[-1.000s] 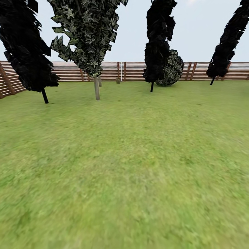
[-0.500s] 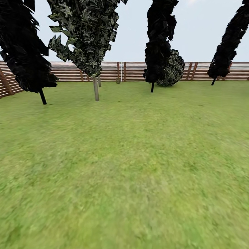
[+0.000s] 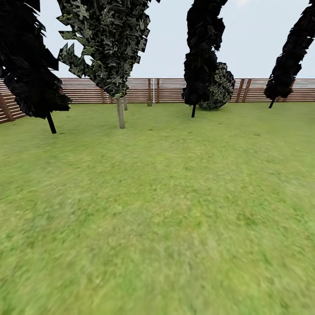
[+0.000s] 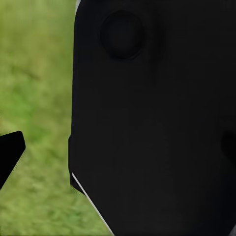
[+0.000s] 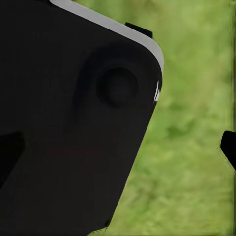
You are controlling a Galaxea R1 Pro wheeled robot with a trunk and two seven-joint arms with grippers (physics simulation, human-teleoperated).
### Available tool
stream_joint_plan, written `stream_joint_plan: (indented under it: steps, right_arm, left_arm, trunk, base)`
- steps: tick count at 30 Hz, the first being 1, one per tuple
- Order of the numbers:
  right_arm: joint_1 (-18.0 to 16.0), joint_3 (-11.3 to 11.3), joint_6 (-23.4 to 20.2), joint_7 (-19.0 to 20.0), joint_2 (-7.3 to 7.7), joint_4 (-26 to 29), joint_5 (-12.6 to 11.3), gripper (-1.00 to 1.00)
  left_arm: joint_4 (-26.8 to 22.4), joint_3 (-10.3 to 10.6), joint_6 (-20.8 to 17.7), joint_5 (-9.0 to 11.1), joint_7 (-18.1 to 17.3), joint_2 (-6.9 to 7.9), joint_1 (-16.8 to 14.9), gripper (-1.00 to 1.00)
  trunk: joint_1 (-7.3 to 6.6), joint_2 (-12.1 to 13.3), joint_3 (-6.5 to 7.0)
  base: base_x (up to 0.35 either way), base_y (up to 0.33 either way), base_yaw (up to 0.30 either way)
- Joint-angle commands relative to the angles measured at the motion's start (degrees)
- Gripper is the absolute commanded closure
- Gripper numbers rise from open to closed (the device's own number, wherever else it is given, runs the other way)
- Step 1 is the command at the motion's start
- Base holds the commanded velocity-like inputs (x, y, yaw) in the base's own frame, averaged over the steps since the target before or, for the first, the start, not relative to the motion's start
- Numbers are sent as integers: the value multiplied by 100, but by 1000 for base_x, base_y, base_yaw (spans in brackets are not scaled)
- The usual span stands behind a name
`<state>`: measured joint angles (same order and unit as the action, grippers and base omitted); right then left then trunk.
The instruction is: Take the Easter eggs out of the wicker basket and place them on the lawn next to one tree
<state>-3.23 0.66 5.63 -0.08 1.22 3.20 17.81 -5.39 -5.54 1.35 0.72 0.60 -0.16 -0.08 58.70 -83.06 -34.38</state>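
Note:
The lawn spreads wide and green ahead in the head view. A tree with a pale grey-beige trunk and blotched leaves stands at the far left-centre, before the fence. The three Easter eggs and the wicker basket are out of view. A small dark thing sits by the fence, too small to identify. In the left wrist view, one black fingertip shows beside a black robot body over grass. The right wrist view has another black fingertip at the frame's edge. Neither view shows whether its gripper is open or shut.
A brown slat fence closes the far side of the garden. Black-foliaged trees with thin trunks stand at the left, centre and right. A round dark bush sits behind the centre one.
The whole head view has shifted: the camera has moved slightly forward, so the trees at both sides have spread outward. Nothing on the lawn has moved.

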Motion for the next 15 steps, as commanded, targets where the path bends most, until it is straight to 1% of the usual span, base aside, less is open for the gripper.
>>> stream_joint_plan:
  steps: [1,15]
  right_arm:
    - [-2,4,17,-1,1,-4,21,-100]
    - [-4,4,17,-1,1,-1,21,-100]
  left_arm:
    - [1,-33,14,8,3,-2,-1,-100]
    - [1,-34,13,8,2,-2,-1,-100]
  trunk:
    - [3,-2,-4]
    - [3,-2,-4]
  base:
    - [327,0,0]
    - [327,0,0]
